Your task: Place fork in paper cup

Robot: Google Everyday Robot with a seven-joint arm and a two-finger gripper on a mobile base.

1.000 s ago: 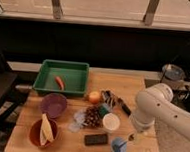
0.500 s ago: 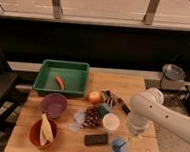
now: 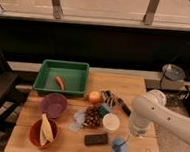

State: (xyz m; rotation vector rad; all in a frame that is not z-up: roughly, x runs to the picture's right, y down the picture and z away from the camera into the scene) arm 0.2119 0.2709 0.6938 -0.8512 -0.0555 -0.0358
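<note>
1. Since a second ago your arm has swung its white elbow lower and closer to the cups. Nothing else on the counter [image 3: 137, 87] has shifted.
2. Your hand [image 3: 131, 134] sits at the arm's low end, just right of the paper cup [image 3: 110, 122] and above the blue cup [image 3: 118, 147]. How far open it is cannot be told.
3. A thin dark sliver slanting from it toward the blue cup is probably the fork [image 3: 124, 141], being gripped for pulling out.
4. The paper cup stands upright with its mouth free. Lift first, to draw the fork out of the blue cup.
</note>
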